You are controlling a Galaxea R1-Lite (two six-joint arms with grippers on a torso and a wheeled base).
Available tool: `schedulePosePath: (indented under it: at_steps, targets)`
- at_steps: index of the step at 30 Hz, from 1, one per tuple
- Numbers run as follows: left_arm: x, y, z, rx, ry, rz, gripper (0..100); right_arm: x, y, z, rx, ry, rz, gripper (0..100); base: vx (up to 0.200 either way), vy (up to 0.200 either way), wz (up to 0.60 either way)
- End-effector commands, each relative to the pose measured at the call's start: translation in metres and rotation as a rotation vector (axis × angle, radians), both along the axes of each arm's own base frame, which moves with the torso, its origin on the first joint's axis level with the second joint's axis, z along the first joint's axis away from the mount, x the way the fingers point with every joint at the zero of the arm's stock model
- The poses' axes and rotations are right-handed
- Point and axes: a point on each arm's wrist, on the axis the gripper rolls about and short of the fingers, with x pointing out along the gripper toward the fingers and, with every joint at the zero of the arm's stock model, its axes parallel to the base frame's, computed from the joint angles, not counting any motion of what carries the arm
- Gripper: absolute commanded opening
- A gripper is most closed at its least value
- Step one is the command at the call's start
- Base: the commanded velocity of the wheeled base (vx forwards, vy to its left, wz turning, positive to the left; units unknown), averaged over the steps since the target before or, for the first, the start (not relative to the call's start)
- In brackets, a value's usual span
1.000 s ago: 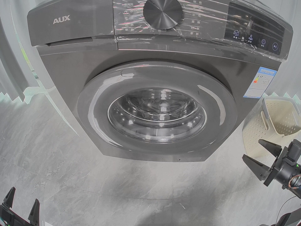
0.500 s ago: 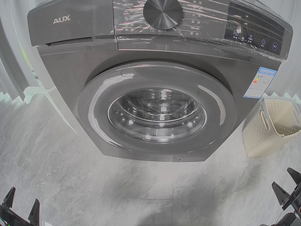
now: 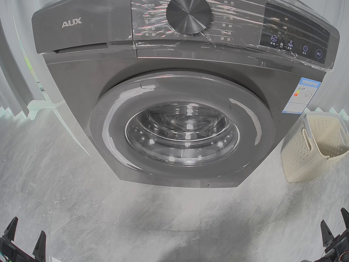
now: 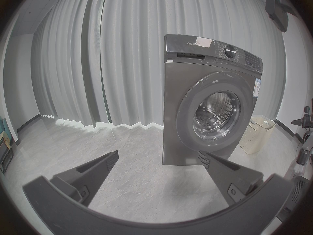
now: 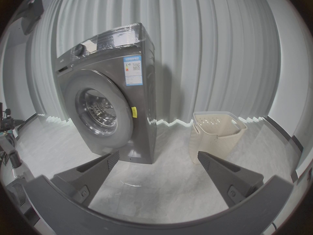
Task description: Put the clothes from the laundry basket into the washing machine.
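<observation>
Washing machine [image 3: 181,91], grey and front-loading, stands on the pale floor [image 3: 145,211] with its round door [image 3: 181,133] shut. Laundry basket [image 3: 316,146], cream and perforated, stands upright on the floor just beside the machine, on the robot's right. Left gripper [image 3: 28,227] and right gripper [image 3: 333,217] sit low, well apart from both, fingers spread and pointing toward the machine.

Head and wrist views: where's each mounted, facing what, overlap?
Head view: on head, facing forward and down at washing machine; left gripper, right gripper at bottom corners.
Left wrist view: left wrist, facing the machine; own open fingers.
Right wrist view: right wrist, facing machine and laundry basket; own open fingers.
Shared: all show machine and basket.
</observation>
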Motion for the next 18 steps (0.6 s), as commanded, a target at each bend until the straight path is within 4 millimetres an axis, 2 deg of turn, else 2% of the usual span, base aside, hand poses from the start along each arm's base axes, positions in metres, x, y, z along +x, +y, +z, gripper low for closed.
schedulePosePath:
  at_steps: [1, 18]
  targets:
    - [0.0003, 0.0, -0.0052, 0.0, 0.005, 0.0, 100, -0.0022, -0.0002, -0.0025, 0.002, -0.016, -0.018, 100, 0.0, 0.0, 0.0]
    - [0.0002, 0.0, -0.0051, -0.002, 0.001, 0.003, 100, -0.0021, 0.0003, -0.0029, -0.012, -0.019, 0.006, 100, 0.0, 0.0, 0.0]
